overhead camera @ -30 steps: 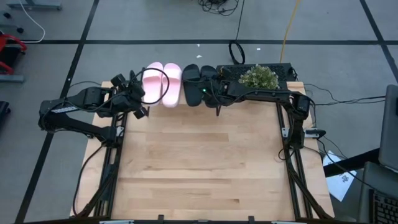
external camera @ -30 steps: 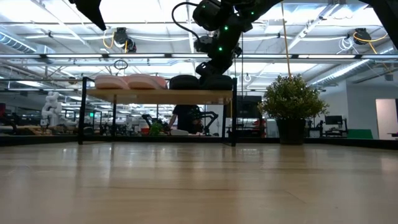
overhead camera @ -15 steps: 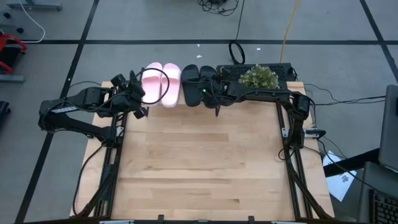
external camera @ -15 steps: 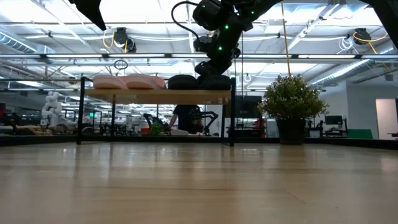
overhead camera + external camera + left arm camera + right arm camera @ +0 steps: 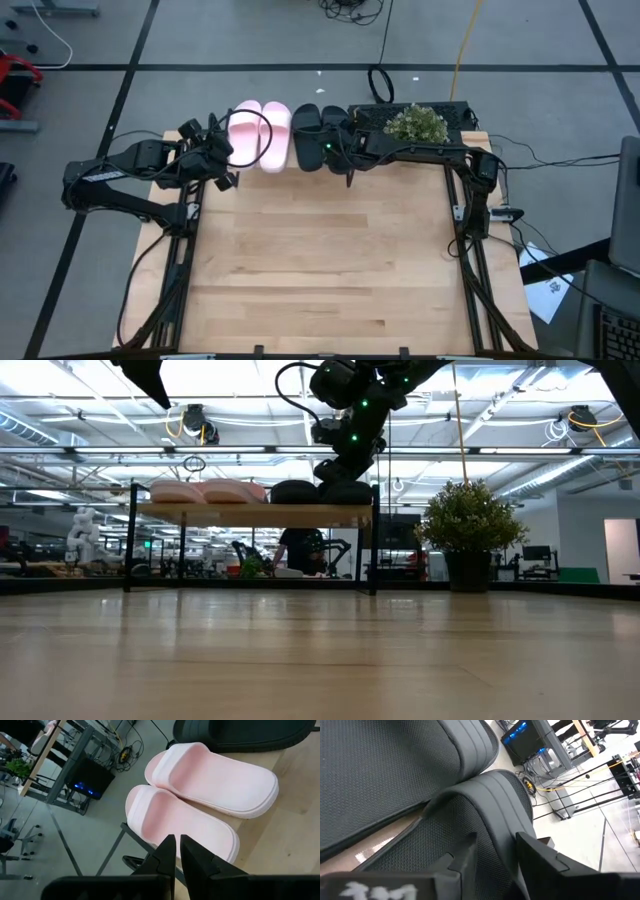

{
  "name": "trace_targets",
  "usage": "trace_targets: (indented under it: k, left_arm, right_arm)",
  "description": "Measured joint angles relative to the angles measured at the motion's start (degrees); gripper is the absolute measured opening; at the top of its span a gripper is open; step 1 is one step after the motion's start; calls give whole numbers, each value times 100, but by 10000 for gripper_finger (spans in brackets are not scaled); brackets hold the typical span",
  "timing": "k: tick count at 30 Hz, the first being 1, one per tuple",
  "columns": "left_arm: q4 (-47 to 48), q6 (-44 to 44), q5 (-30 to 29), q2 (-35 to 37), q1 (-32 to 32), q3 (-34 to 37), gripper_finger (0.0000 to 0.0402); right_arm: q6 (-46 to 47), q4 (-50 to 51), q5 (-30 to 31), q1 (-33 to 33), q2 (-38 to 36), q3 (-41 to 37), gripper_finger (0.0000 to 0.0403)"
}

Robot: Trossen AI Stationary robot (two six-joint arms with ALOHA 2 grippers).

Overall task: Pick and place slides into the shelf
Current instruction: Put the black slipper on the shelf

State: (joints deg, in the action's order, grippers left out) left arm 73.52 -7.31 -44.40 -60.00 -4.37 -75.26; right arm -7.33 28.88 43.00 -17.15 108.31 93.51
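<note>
1. Slides, four: two pale pink slides (image 5: 257,134) and two black slides (image 5: 318,135), side by side in one row on the shelf (image 5: 255,513) (pink pair toward the shelf's left end, black pair toward its right end). In the left wrist view the pink pair (image 5: 200,800) touch along their long sides, with a black one just beyond.
2. Shelf: light-wood plank on thin black legs, standing along the far edge of the desk (image 5: 320,270), between its far-left corner and the plant.
3. Right gripper (image 5: 347,150): at the strap of the rightmost black slide (image 5: 485,815); fingers (image 5: 465,855) set apart, one on each side of the slide's strap (whether they touch it cannot be told).
4. Left gripper (image 5: 222,160): above the shelf's left end, at the near end of the outer pink slide; fingers (image 5: 167,852) drawn nearly together, holding nothing.
5. Potted plant (image 5: 416,123): at the desk's far-right corner, just beside the shelf's right end (in a dark pot (image 5: 466,570)).
</note>
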Motion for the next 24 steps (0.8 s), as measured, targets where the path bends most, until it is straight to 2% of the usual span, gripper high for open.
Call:
trace_targets:
  k: [13,24]
  left_arm:
    - [0,-4,0,0,1,0,33]
    - [12,-15,262,0,1,0,33]
  right_arm:
    - [-192,-48,-17,162,-96,-1,168]
    - [-234,-35,-140,352,-177,-2,178]
